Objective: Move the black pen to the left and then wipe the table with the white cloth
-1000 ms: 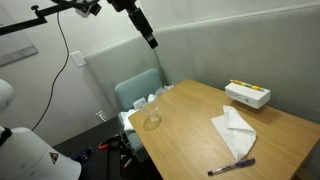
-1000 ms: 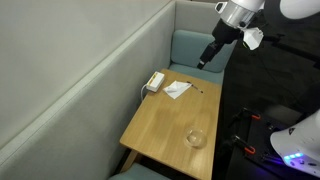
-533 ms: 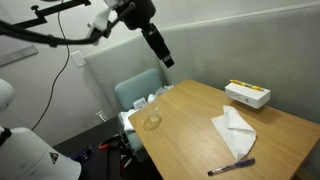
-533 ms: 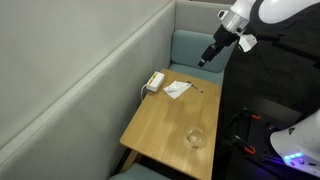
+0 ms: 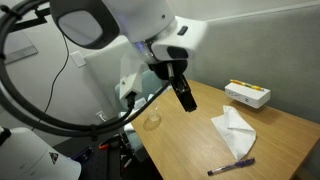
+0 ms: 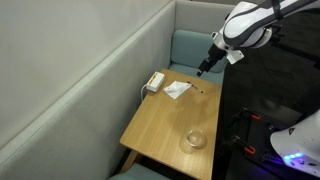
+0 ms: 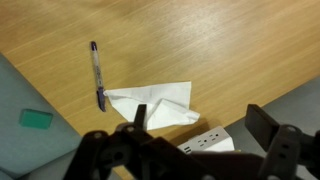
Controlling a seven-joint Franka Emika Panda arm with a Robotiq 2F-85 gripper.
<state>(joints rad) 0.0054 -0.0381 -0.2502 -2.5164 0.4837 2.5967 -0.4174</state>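
Wrist view: claw point(image 7: 198, 112) spread wide and empty above the worktop point(image 7: 210, 40), black pen point(image 7: 95, 72) lying untouched just beside the white cloth point(image 7: 155, 103); reaching for the pen appears the step in hand, calling next for a descent straddling its barrel.

Pincer point(image 5: 187, 103) lower, nearer white cloth point(image 5: 233, 130)

Wooden tabletop point(image 6: 165, 115) standing alongside grey partition point(image 6: 80, 70). Teal seat point(image 6: 188, 47) sitting at far end, beside partition. White wall point(image 5: 45, 90) showing behind, carrying outlet point(image 5: 79, 58).
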